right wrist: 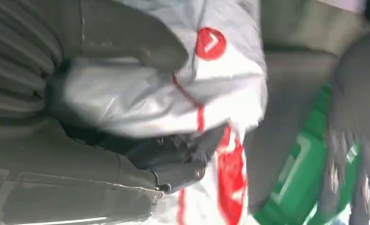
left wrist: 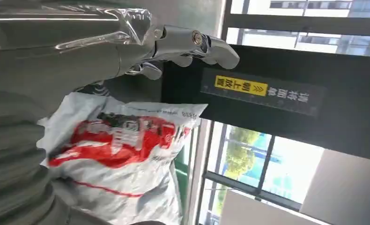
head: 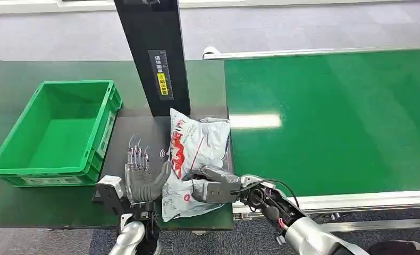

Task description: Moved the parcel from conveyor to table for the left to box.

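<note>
Parcel (head: 196,154) lengthwise away from robot, right robot hand (head: 210,187) gripping it, left robot hand (head: 140,178) open, empty.

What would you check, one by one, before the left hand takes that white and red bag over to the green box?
1. Parcel is off the conveyor and on the dark table: ok.
2. Right hand has let go of the parcel: not ok, it grips the near end.
3. Left hand is beside the parcel with its fingers apart: ok.
4. Green crate holds nothing: ok.
5. Black post stands out of the way to the crate: ok.
</note>
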`<state>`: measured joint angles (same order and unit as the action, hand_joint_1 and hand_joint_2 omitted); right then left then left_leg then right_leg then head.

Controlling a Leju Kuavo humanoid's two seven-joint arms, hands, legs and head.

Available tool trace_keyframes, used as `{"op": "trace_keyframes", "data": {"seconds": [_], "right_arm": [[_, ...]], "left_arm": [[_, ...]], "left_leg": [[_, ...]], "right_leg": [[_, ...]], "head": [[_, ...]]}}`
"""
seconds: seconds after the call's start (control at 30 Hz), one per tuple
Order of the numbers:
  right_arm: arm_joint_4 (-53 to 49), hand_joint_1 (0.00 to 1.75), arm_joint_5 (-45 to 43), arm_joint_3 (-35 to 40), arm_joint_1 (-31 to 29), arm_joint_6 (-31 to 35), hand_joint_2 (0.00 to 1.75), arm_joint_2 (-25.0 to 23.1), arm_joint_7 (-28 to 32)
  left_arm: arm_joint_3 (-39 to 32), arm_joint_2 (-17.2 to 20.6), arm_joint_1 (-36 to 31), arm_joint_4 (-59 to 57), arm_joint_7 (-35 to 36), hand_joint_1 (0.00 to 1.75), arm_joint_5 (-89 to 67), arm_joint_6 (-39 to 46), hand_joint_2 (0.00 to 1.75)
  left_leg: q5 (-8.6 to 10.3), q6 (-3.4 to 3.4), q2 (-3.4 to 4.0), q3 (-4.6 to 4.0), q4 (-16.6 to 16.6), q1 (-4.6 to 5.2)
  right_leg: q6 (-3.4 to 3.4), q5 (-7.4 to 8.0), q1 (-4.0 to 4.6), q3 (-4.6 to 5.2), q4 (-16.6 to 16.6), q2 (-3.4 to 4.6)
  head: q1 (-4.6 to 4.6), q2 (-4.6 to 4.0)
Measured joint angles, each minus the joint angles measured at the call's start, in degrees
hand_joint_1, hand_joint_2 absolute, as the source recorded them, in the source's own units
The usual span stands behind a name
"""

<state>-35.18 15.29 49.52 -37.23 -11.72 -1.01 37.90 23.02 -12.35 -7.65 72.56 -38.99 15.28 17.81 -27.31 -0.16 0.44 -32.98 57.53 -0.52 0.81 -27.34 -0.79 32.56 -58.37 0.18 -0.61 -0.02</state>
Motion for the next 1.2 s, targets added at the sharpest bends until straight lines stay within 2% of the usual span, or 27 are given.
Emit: {"op": "trace_keyframes", "data": {"seconds": [0.13, 0.27, 0.47, 0.7, 0.87, 1.03, 1.1, 1.2], "right_arm": [[-5.91, 0.0, -3.53, -6.84, 2.89, 4.22, 1.75, 1.56, -1.99], [-9.93, 0.0, -3.84, -10.64, 4.89, 4.88, 1.75, 2.71, -2.56], [-19.47, 0.0, -5.46, -18.12, 10.12, 8.75, 1.75, 3.94, -2.17], [-27.45, 0.0, -2.16, -27.07, 15.58, 9.16, 1.75, 4.11, -1.23], [-30.54, 0.0, 2.37, -31.35, 18.22, 10.97, 1.75, 4.02, -1.64], [-35.53, 0.0, -0.76, -35.8, 21.76, 11.04, 1.75, 4.02, -0.51], [-38.35, 0.0, -1.17, -38.0, 23.26, 10.41, 1.75, 3.87, -0.55], [-41.92, 0.0, -1.59, -41.21, 24.99, 8.95, 1.75, 3.22, -1.97]], "left_arm": [[-0.22, 0.0, 1.72, 1.31, 0.75, 0.0, -1.73, -0.98, 1.75], [-0.57, -0.02, 2.57, 2.25, 1.01, 0.0, -2.21, -1.27, 1.75], [-0.74, -0.04, 3.25, 2.6, 3.17, 0.0, -4.61, -8.19, 1.75], [0.48, -0.04, 3.36, 2.15, 2.93, 0.0, -7.7, -13.26, 1.75], [0.9, -0.04, 3.54, 2.17, 3.43, 0.0, -11.78, -13.62, 1.75], [0.83, 0.11, 3.0, 2.21, 3.3, 0.0, -19.51, -11.39, 1.75], [0.87, 0.39, 1.54, 2.21, 5.84, 0.0, -27.1, -11.5, 1.75], [2.12, 0.9, -2.32, 0.69, 15.39, 0.0, -43.04, -12.11, 1.75]], "left_leg": [[0.02, 0.02, -0.09, -0.28, 0.01, 0.01], [0.01, 0.03, -0.08, -0.42, 0.03, 0.02], [0.0, 0.02, -0.13, -0.6, 0.02, 0.02], [0.0, 0.02, -0.13, -0.67, 0.02, 0.02], [0.0, 0.02, -0.16, -0.67, 0.02, 0.02], [-0.01, 0.02, -0.17, -0.69, 0.03, 0.02], [0.0, 0.02, -0.21, -0.71, 0.02, 0.02], [0.0, 0.03, -0.19, -0.7, 0.02, 0.02]], "right_leg": [[0.01, 0.0, -0.01, 0.23, 0.0, -0.04], [0.02, 0.0, -0.02, 0.38, 0.01, -0.04], [0.02, -0.01, -0.01, 0.55, 0.01, -0.13], [0.02, -0.02, -0.02, 0.58, 0.02, -0.15], [0.02, -0.02, -0.02, 0.59, 0.02, -0.15], [0.02, -0.02, -0.02, 0.62, 0.02, -0.15], [0.02, -0.02, -0.02, 0.63, 0.03, -0.17], [0.02, -0.01, -0.02, 0.61, 0.03, -0.17]], "head": [[0.0, 0.02], [0.0, 0.0], [-0.02, 0.0], [0.0, 0.02], [0.0, 0.0], [0.0, 0.0], [0.0, 0.0], [-0.04, 0.0]]}}
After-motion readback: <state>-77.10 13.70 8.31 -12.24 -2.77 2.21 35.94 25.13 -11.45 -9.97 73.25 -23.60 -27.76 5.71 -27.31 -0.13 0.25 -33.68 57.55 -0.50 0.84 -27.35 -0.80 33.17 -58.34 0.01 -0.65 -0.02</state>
